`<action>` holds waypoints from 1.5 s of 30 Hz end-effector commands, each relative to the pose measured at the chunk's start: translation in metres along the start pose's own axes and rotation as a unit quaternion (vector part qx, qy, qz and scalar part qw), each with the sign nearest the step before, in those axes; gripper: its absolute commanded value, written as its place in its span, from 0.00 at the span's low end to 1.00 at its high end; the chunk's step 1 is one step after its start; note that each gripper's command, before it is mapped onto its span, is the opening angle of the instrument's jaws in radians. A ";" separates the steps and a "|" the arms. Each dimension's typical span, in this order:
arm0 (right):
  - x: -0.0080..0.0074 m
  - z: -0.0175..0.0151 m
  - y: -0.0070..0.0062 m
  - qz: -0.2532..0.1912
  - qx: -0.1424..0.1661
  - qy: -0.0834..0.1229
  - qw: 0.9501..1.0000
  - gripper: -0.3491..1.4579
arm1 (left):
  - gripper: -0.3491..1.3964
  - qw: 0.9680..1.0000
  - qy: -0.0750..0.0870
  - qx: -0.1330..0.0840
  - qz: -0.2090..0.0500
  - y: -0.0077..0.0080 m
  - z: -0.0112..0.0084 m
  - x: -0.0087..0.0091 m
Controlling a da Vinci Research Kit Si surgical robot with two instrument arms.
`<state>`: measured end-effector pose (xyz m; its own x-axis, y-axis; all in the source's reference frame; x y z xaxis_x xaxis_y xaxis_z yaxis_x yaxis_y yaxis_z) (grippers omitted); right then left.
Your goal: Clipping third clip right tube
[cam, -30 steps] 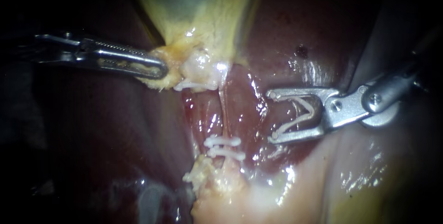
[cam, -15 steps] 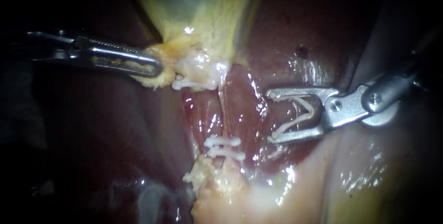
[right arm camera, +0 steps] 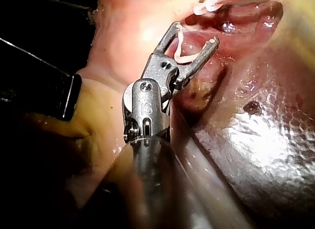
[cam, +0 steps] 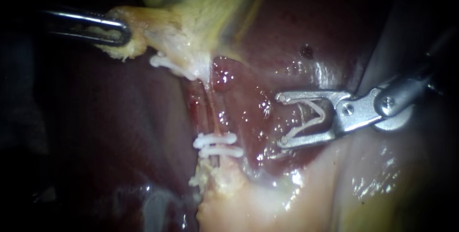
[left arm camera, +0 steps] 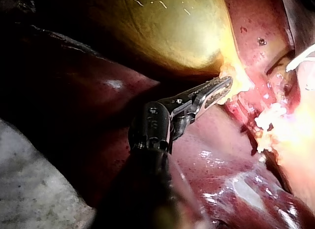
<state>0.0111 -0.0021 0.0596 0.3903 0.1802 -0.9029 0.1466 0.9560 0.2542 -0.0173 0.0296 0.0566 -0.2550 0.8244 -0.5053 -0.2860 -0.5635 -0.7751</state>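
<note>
Nearest the camera lies a lump of pale fatty tissue (cam: 248, 198), just below a pair of clips (cam: 217, 146). The two white clips lie side by side across a thin tube (cam: 213, 112), one just above the other. The tube runs up from this pair as a taut, narrow strand.

To the right of the pair, and level with the stretch of tube just above it, the right instrument (cam: 282, 119) reaches in from the right edge. Its shaft slopes down towards its jaws. The jaws stand wide apart and point at the tube. A new clip (cam: 324, 116) sits between them, spread in a V, with one leg against each jaw. The tips are clear of the tube, with bare wet liver (cam: 287, 36) filling the gap between them and the strand.

Up and to the left of the pair, a single clip (cam: 169, 64) crosses the top of the tube. Farther left, the left instrument (cam: 122, 30) comes in nearly level from the dark left edge. Its jaws are clamped on a yellow flap at the narrow end of the gallbladder (cam: 205, 12). The gallbladder widens above the pair, towards the far edge.
</note>
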 end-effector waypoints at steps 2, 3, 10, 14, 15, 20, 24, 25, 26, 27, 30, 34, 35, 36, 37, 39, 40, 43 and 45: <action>0.0001 0.0001 0.0000 -0.003 0.000 0.000 1.000 0.47 | 0.00 1.000 0.001 0.001 0.000 0.0001 0.0000 0.0000; 0.0001 0.0002 0.0000 -0.003 0.000 0.000 1.000 0.47 | 0.00 1.000 0.001 0.001 0.000 0.0001 0.0000 0.0000; 0.0008 0.0023 0.0007 0.071 -0.008 0.008 0.997 0.47 | 0.00 1.000 0.001 0.002 0.000 0.0005 0.0000 0.0000; 0.0014 0.0043 0.0013 0.109 -0.014 0.008 0.994 0.47 | 0.00 1.000 0.002 0.005 0.002 0.0010 0.0001 0.0000; 0.0015 0.0048 0.0014 0.115 -0.016 0.008 0.993 0.47 | 0.00 1.000 0.002 0.005 0.002 0.0011 0.0001 0.0001; 0.0017 0.0075 0.0025 0.141 -0.024 0.007 0.990 0.47 | 0.00 1.000 0.002 0.004 0.002 0.0016 0.0002 0.0000; 0.0014 0.0094 0.0031 0.152 -0.030 0.007 0.988 0.47 | 0.00 1.000 0.001 0.003 0.002 0.0018 0.0003 0.0000; 0.0012 0.0098 0.0032 0.155 -0.030 0.007 0.987 0.47 | 0.00 1.000 0.002 0.004 0.002 0.0019 0.0003 0.0000; 0.0010 0.0103 0.0034 0.160 -0.028 0.008 0.987 0.47 | 0.00 1.000 0.001 0.002 0.002 0.0019 0.0004 0.0000; 0.0009 0.0107 0.0035 0.163 -0.028 0.008 0.986 0.47 | 0.00 1.000 0.001 0.002 0.002 0.0019 0.0004 0.0000; 0.0002 0.0121 0.0038 0.173 -0.028 0.009 0.984 0.47 | 0.00 1.000 0.001 0.003 0.002 0.0020 0.0005 -0.0001; -0.0005 0.0133 0.0043 0.181 -0.030 0.009 0.983 0.47 | 0.00 1.000 0.001 0.002 0.002 0.0020 0.0006 -0.0001; -0.0006 0.0136 0.0045 0.184 -0.031 0.009 0.982 0.47 | 0.00 1.000 0.001 0.002 0.002 0.0020 0.0006 -0.0001; -0.0008 0.0138 0.0046 0.184 -0.030 0.010 0.983 0.47 | 0.00 1.000 0.001 0.002 0.002 0.0020 0.0006 -0.0002; -0.0009 0.0140 0.0048 0.186 -0.029 0.010 0.982 0.47 | 0.00 1.000 0.001 0.002 0.002 0.0020 0.0006 -0.0002; -0.0011 0.0144 0.0050 0.192 -0.027 0.011 0.981 0.47 | 0.00 1.000 0.001 0.002 0.002 0.0020 0.0006 -0.0002; -0.0011 0.0146 0.0051 0.192 -0.027 0.013 0.981 0.47 | 0.00 1.000 0.001 0.002 0.002 0.0020 0.0007 -0.0002; -0.0012 0.0150 0.0054 0.198 -0.022 0.022 0.980 0.47 | 0.00 1.000 0.001 0.002 0.002 0.0020 0.0007 -0.0002; -0.0011 0.0152 0.0055 0.208 -0.016 0.036 0.977 0.47 | 0.00 1.000 0.001 0.002 0.002 0.0020 0.0007 -0.0002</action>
<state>0.0255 -0.0005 0.0674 0.3338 0.5807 -0.7425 -0.0380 0.7953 0.6050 -0.0185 0.0282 0.0554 -0.2545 0.8222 -0.5092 -0.2887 -0.5671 -0.7714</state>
